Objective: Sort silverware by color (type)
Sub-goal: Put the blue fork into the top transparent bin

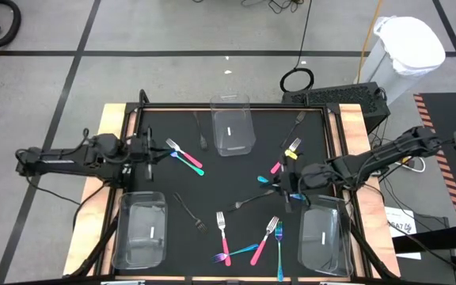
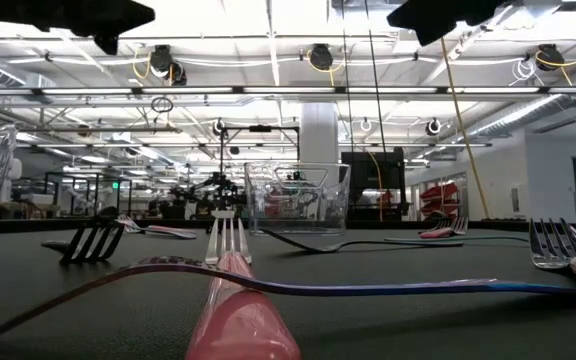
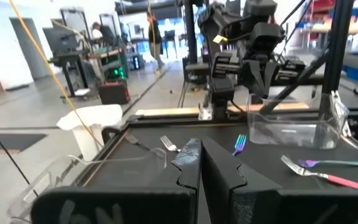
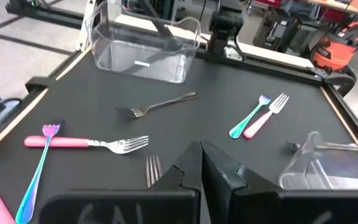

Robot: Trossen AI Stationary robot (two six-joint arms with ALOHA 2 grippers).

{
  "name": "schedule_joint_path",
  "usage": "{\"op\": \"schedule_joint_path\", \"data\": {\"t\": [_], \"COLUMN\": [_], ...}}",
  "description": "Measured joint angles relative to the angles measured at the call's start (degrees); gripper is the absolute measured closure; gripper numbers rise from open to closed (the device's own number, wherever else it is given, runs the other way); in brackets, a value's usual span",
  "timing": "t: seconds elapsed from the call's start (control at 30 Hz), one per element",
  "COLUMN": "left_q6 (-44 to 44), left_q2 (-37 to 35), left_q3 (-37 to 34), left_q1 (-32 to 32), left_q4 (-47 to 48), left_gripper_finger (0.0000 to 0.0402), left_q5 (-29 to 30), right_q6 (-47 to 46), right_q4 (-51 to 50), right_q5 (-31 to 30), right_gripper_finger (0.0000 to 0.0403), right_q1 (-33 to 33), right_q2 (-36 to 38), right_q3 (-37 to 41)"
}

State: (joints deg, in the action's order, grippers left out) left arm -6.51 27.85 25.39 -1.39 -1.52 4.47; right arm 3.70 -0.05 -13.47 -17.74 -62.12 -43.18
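The silverware lies scattered flat on the black mat. A pink fork and a teal fork lie just past my left gripper, which hovers shut at the mat's left side. Teal pieces lie by my right gripper, which is also shut and holds nothing. Dark forks rest mid-mat. Pink and teal forks cross each other near the near edge. A fork head lies on the mat beside the right fingers.
Three clear bins stand on the mat: one at the far middle, one at the near left, one at the near right. More forks lie at the far right. A wooden frame borders the mat.
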Motion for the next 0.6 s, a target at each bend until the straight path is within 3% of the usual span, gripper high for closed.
{"op": "schedule_joint_path", "data": {"t": [0.37, 0.6], "left_q6": [-5.2, -7.9], "left_q2": [11.9, 17.7], "left_q3": [3.9, 5.7], "left_q1": [3.8, 5.0], "left_q4": [-4.1, -4.0], "left_gripper_finger": [0.0384, 0.0384], "left_q5": [0.0, 0.6], "right_q6": [-0.1, -1.5], "right_q4": [-0.8, -6.7], "right_q5": [0.0, -1.2], "right_gripper_finger": [0.0402, 0.0402], "right_q1": [0.0, 0.0], "right_q2": [-1.6, -1.6], "right_q3": [0.0, 0.0]}}
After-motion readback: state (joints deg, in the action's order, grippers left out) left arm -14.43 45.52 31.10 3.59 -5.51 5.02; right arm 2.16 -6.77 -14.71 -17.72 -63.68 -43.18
